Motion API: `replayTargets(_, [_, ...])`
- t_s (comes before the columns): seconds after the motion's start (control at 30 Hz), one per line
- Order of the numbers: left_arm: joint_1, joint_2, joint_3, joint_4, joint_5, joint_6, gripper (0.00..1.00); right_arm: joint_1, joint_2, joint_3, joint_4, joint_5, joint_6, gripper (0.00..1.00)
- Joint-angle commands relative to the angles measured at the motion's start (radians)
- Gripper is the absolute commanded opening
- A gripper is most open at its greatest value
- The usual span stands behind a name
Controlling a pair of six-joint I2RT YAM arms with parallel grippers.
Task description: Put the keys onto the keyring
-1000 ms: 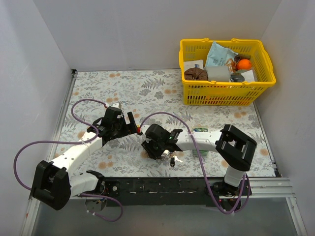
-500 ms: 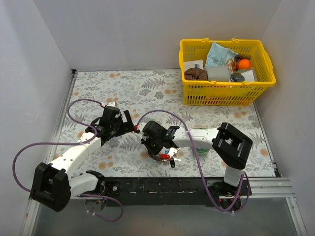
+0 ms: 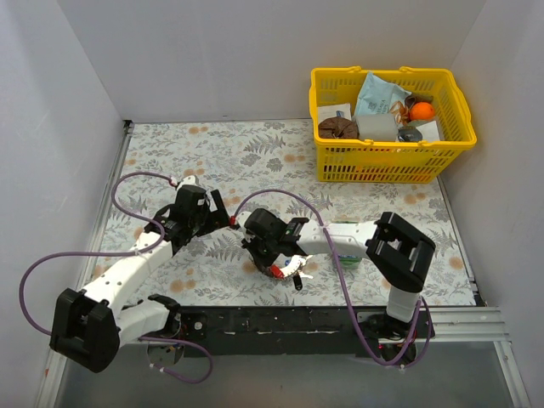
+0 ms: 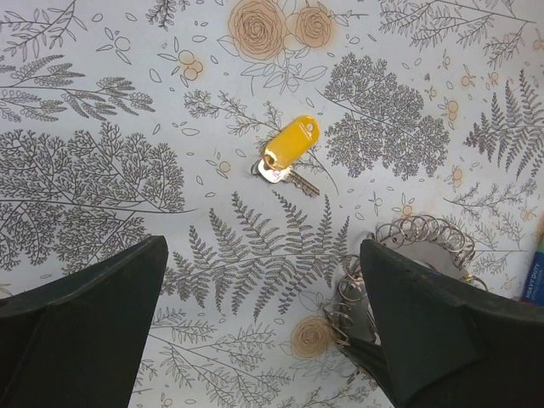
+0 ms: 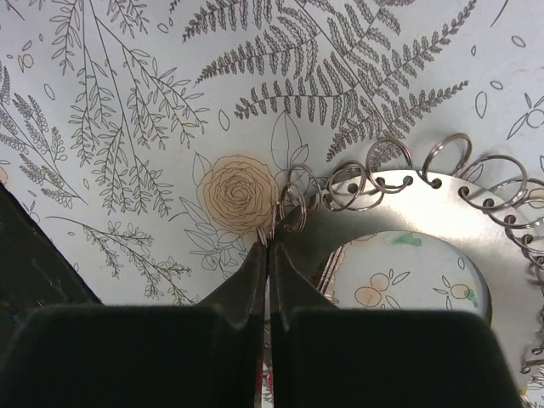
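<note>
Progress: partway at best, as I judge it. My right tool is squeezed tight, its jaws pressed together with no real gap, and the tips nip one of the small wire loops on the rim of the keyring. The keyring lies flat on the surface, near the front edge and about mid-width, right under my right wrist. It reads as a shiny plate with a round hole and a row of little split loops along its edge. The loops I can see in the right wrist view are all bare, with no key on them.

My left tool is spread wide and has hold of nothing. It hangs over the surface just left of the keyring. The yellow key lies loose on the surface beyond it, on the far side, apart from the keyring and touching neither tool. So that one is clearly not yet on.

From above, a red-headed key and a black key sit close by my right tool at the near side. I cannot tell whether they hang on the keyring or only lie beside it; it is too small to see.

Left to do, by my guess: fetch the yellow key, open a loop and thread it on, then check the near ones.
</note>
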Motion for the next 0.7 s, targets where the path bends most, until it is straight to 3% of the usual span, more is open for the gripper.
replayTargets(0.0, [-0.03, -0.093, 0.028, 0.011, -0.028, -0.05, 0.98, 0.033, -0.07, 0.032, 0.094, -0.005, -0.055, 0.04])
replayTargets(0.1, [-0.032, -0.14, 0.028, 0.01, -0.067, -0.057, 0.98, 0.031, -0.101, 0.023, 0.105, 0.004, -0.051, 0.08])
replayTargets(0.27, [-0.032, -0.216, 0.035, -0.006, -0.118, -0.071, 0.98, 0.021, -0.119, 0.018, 0.106, -0.003, -0.049, 0.25])
replayTargets(0.5, [-0.03, -0.195, 0.041, -0.013, -0.108, -0.073, 0.98, 0.013, -0.124, 0.012, 0.108, -0.025, -0.054, 0.35])
replayTargets(0.67, [-0.03, -0.178, 0.045, -0.009, -0.097, -0.073, 0.98, 0.012, -0.154, -0.02, 0.141, -0.045, -0.061, 0.53])
